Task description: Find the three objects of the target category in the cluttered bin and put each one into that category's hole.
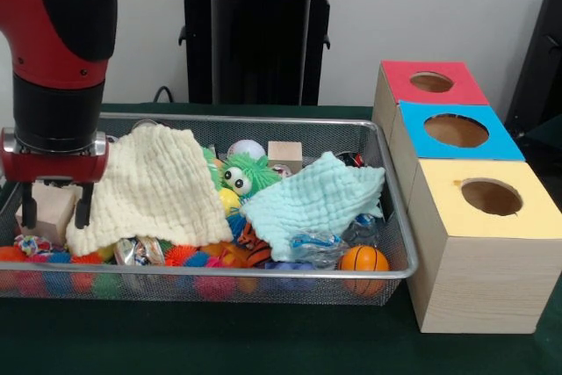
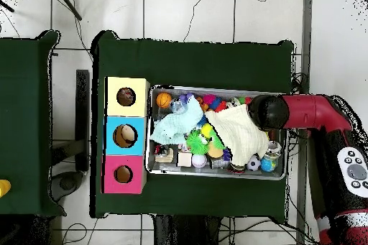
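The wire-mesh bin [image 1: 263,292] is full of toys; it also shows in the overhead view [image 2: 215,173]. My gripper [image 1: 57,210] hangs over the bin's left end, open, its fingers [image 1: 83,206] straddling a pale wooden block [image 1: 51,208] beside the yellow cloth's edge. One spotted fabric bundle [image 1: 33,245] peeks out low in the corner below the gripper. The other bundles are hidden. The yellow-topped box's hole [image 1: 491,197] is at the near right, empty and dark. In the overhead view that hole [image 2: 126,96] is at the top left, and the arm [image 2: 302,111] covers the gripper.
A pale yellow cloth [image 1: 154,186] and a mint cloth [image 1: 316,204] drape over much of the clutter. A green fuzzy toy [image 1: 241,175], an orange ball [image 1: 363,259], a tiger plush [image 1: 255,250] and spiky balls [image 1: 189,261] lie around them. The blue box [image 1: 457,132] and red box [image 1: 432,82] stand behind the yellow one.
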Robot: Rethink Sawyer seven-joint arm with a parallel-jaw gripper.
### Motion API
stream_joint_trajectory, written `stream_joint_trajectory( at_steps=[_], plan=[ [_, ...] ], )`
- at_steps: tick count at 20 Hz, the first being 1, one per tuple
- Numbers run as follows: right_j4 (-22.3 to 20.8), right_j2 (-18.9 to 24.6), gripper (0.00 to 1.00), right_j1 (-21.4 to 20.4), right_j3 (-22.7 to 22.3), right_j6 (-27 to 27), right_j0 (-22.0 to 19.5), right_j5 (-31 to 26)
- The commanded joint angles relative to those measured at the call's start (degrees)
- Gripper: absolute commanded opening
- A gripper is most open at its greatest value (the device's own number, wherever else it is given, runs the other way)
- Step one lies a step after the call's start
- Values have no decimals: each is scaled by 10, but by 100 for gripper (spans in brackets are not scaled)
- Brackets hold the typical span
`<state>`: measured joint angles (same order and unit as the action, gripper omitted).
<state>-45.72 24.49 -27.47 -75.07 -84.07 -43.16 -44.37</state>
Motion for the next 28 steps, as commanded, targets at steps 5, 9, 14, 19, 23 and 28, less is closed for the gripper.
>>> stream_joint_trajectory(
  at_steps=[5,9,14,19,23,28],
  plan=[
    [-31,32,100,42,-4,112,-26,65],
    [-27,53,100,45,-10,148,-44,76],
    [-23,74,100,50,-8,171,-56,77],
    [-42,66,100,56,-1,160,-49,82],
    [-51,36,100,60,16,119,-27,64],
    [-61,-7,100,63,38,53,9,49]
  ],
)
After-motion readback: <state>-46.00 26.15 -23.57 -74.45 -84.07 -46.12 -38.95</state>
